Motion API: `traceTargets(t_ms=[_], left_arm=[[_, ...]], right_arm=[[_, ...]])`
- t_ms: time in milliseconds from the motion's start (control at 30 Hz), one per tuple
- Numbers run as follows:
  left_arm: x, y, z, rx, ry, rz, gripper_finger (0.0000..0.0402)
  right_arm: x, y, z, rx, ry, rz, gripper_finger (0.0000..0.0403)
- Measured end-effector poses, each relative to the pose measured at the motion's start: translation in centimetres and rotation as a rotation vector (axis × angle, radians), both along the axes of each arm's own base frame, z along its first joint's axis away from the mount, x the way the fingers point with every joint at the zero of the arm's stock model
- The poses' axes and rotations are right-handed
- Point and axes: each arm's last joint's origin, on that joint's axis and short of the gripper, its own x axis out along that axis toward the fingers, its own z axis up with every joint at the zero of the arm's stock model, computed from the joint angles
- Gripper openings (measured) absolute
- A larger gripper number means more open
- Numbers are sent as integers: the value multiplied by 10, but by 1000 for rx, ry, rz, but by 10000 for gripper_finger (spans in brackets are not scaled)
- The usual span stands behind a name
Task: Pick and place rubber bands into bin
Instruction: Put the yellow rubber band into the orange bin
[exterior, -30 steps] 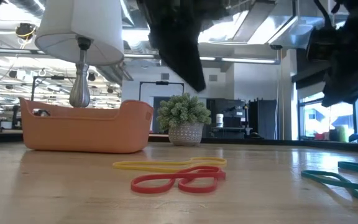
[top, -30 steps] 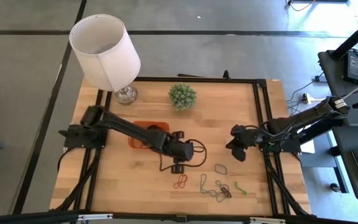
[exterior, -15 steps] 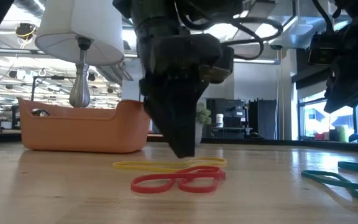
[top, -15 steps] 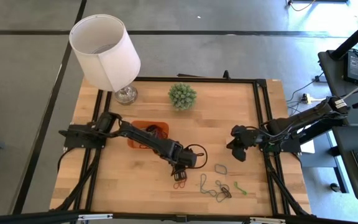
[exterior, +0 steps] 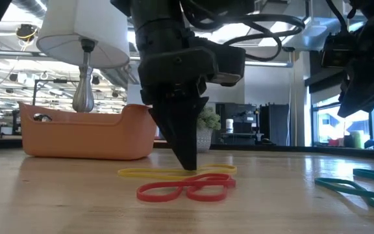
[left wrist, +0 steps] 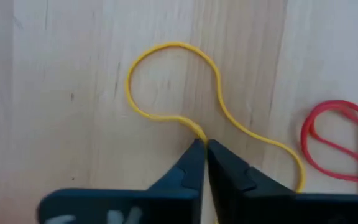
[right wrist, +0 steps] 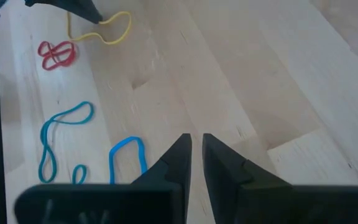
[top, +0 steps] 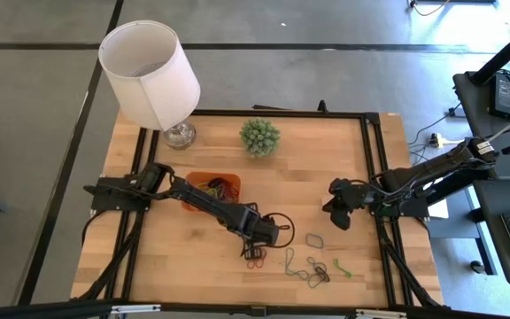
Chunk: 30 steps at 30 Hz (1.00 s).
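Left pincer [left wrist: 202, 144] clenched on yellow rubber band [left wrist: 166, 81] lying flat on bench [left wrist: 55, 93], beside red band [left wrist: 334, 146]. Right pincer [right wrist: 194, 146] hovers nearly closed, empty. Bin [exterior: 89, 133] well apart.

**Open room at the table's middle; front edge and left side are blocked**

A wide bare stretch of the table [top: 326, 168] is left open between the plant [top: 260, 136] and the right gripper [top: 336, 209] at the right edge. The back left corner is blocked by the lamp [top: 153, 75]. The left half is crossed by the left arm [top: 204, 203], with the bin [top: 212, 190] beside it. Near the front edge, scattered rubber bands [top: 308, 264] lie in the way.
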Motion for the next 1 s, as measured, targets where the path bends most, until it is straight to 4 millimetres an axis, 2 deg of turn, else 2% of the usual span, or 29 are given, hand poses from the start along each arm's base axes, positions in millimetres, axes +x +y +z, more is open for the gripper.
traceTargets(t_ms=[200, 433, 600, 667, 833, 1000], left_arm=[[8, -6, 12, -46, -35, -27, 1], [21, -7, 63, 19, -139, -124, 1], [15, -4, 107, 85, -232, -123, 1], [10, -1, 116, 112, -237, -117, 1], [12, 0, 111, 148, -232, -83, 4], [14, -3, 79, 55, -135, 4, 33]], right_arm=[[0, 0, 0, 0, 0, 0, 44], [1, 0, 1, 4, -13, -1, 44], [3, 1, 2, 14, -35, -3, 44], [4, 1, 3, 18, -50, -3, 44], [6, 1, 4, 0, -63, -14, 44], [7, 1, 5, 0, -78, -26, 44]])
